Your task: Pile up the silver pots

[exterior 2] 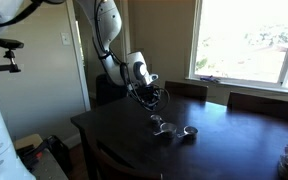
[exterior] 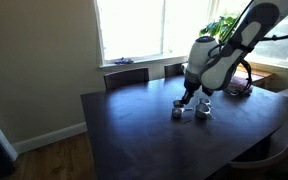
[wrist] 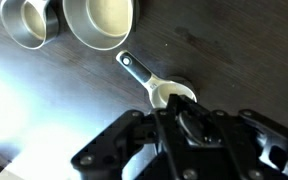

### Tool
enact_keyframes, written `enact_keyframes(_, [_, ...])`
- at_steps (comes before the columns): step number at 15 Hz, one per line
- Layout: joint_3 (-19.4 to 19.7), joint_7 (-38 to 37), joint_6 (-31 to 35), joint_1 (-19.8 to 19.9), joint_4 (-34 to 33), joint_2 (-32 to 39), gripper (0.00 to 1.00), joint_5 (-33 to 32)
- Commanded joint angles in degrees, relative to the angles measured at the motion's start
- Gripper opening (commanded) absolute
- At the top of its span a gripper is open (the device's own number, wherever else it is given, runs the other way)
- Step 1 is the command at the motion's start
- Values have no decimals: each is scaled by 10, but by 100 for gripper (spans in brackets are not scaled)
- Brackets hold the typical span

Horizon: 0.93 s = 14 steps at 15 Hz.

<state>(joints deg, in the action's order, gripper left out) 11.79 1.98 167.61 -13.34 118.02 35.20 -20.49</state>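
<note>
Three shiny round silver metal pots [wrist: 99,20] sit on the dark wooden table [wrist: 44,110]; the end effector [wrist: 178,116], jaws together, hovers over the smallest pot [wrist: 167,95].

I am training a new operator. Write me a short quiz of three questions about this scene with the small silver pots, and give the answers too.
1. True or false: the silver pots are already stacked in one pile.
2. How many silver pots show in the wrist view? A) one B) three C) five
3. Fill in the missing word: the gripper has its jaws ____ (open or shut).

Key: 1 false, they lie separately on the table; 2 B; 3 shut.
</note>
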Motion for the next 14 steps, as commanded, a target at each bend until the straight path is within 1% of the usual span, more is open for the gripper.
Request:
enact_keyframes(1, [79,-79,33,-70,-7,13,9,-35])
enact_keyframes(4, [142,-134,43,-127,-34,52,9,-44])
enact_keyframes(6, [164,-155,36,-151,-50,81,9,-37])
enact_keyframes(10, [173,-173,31,-172,-66,128,8,-22])
enact_keyframes(12, [174,-170,41,-174,-74,148,8,-22])
enact_keyframes(14, [183,-173,55,-182,-82,168,8,-21])
